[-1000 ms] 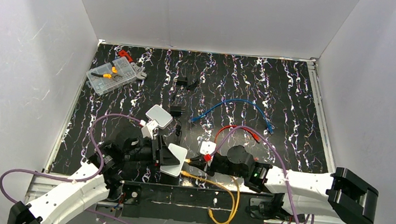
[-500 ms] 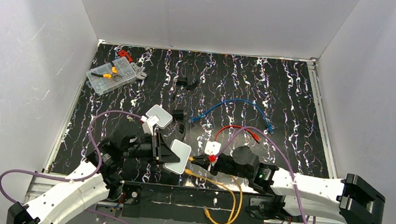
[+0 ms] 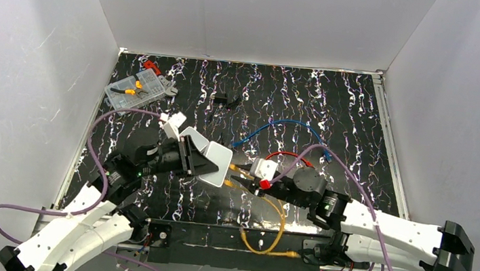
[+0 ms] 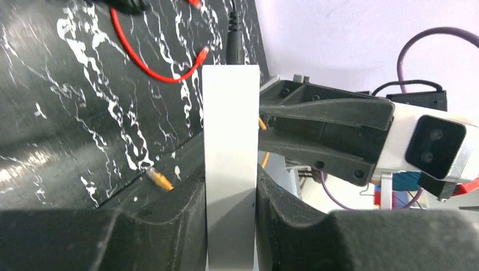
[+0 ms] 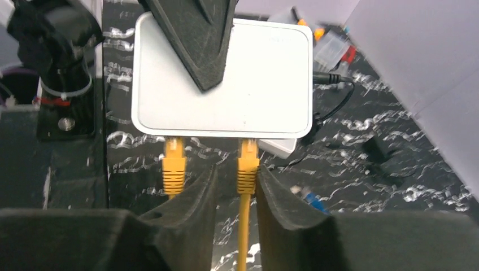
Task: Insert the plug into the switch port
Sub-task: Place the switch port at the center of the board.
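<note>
My left gripper [image 4: 230, 226] is shut on the pale grey switch box [image 4: 230, 158], holding it roughly flat above the mat [image 3: 217, 163]. In the right wrist view the switch box [image 5: 226, 79] faces me with two yellow plugs in its near edge. The right-hand plug [image 5: 247, 166] sits in a switch port between my right gripper's [image 5: 237, 186] fingers. Those jaws stand open, with a gap on the plug's left side. The other yellow plug [image 5: 174, 166] is left of the fingers. A black power lead [image 5: 333, 82] enters the box's right edge.
A smaller white box [image 3: 192, 138] lies just behind the switch. Blue cable [image 3: 285, 130] and red cable [image 3: 286, 156] lie mid-mat. A clear parts box [image 3: 137, 90] sits at back left, a black adapter [image 3: 222, 97] to its right. The yellow cable [image 3: 278, 228] loops over the front rail.
The left gripper closed on the switch and carried it up and away from the front edge. The right gripper followed with the plug, then its jaws parted.
</note>
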{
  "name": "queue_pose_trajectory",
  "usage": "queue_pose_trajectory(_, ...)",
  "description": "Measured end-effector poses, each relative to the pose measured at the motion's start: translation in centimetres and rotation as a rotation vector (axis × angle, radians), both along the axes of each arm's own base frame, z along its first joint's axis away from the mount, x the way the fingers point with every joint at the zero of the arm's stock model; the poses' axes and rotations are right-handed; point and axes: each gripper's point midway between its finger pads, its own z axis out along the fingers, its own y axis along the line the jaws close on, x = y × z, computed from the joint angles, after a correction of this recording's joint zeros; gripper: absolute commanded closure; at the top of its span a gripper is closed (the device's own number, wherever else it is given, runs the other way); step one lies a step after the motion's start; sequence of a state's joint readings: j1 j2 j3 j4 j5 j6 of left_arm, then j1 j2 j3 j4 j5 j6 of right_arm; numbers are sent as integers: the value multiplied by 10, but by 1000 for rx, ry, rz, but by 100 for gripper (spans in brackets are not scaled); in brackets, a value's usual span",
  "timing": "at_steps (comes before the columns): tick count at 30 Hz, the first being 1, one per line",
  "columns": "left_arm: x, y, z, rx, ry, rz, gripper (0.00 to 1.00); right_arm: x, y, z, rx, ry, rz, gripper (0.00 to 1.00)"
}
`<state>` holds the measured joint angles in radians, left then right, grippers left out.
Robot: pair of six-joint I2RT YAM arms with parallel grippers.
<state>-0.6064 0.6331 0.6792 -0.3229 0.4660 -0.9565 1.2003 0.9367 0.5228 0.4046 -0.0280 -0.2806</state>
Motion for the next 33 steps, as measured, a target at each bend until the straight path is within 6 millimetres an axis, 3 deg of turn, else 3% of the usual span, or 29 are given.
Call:
queue_pose_trajectory(7, 20, 13, 40, 78, -126, 85, 100, -1, -20, 71, 141, -110, -32, 52)
queue_pose_trajectory(13, 39, 33, 74, 183, -230, 191, 100, -6, -49, 107, 219, -157, -62, 52)
queue_pose_trajectory(20, 62, 73, 105, 335, -346, 378, 100, -7, -59, 107, 210, -160, -75, 51)
queue_pose_trajectory(27, 74, 123, 99, 537, -372, 563, 100, -6, -55, 98, 184, -144, -69, 51)
queue_pose_trajectory(33, 67, 170, 108, 672, -398, 718, 100, -9, -49, 92, 167, -130, -46, 51)
